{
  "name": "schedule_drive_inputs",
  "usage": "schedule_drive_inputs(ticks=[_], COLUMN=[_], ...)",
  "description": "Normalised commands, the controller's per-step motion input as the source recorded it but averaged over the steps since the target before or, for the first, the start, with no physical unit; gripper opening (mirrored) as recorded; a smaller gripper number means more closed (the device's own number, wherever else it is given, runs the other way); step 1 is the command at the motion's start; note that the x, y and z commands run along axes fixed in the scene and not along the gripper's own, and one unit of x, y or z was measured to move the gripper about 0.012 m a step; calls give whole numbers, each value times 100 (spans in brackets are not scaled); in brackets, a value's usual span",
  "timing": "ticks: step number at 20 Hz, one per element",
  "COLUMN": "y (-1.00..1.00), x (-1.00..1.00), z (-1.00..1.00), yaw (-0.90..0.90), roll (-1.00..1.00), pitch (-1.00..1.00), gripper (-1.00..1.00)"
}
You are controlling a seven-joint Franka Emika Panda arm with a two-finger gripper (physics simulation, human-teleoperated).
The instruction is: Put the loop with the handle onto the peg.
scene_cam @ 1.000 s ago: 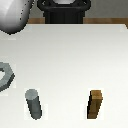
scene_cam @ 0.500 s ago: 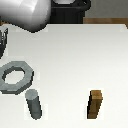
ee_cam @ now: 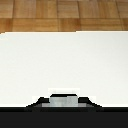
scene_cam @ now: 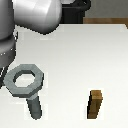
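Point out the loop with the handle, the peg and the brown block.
loop with the handle (scene_cam: 12, 81): exterior view, on the ring's grey rim.
peg (scene_cam: 35, 108): exterior view, on the cylinder's side below the ring.
brown block (scene_cam: 96, 104): exterior view, on its front face.

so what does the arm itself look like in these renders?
The exterior view shows the arm as rounded, glossy light-grey shells, with a darker grey segment at the exterior view's left edge. No cables or markings are visible. The wrist view shows only a black strip of the gripper with a small grey block; the fingers aren't distinguishable.
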Motion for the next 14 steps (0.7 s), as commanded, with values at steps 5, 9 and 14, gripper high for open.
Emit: schedule_drive_inputs(ticks=[5,9,14], y=[0,0,0], x=[0,0,0], z=[-40,-100,-80], yaw=[0,0,0], roll=[0,0,0], pitch=[0,0,0], gripper=[-100,-100,-100])
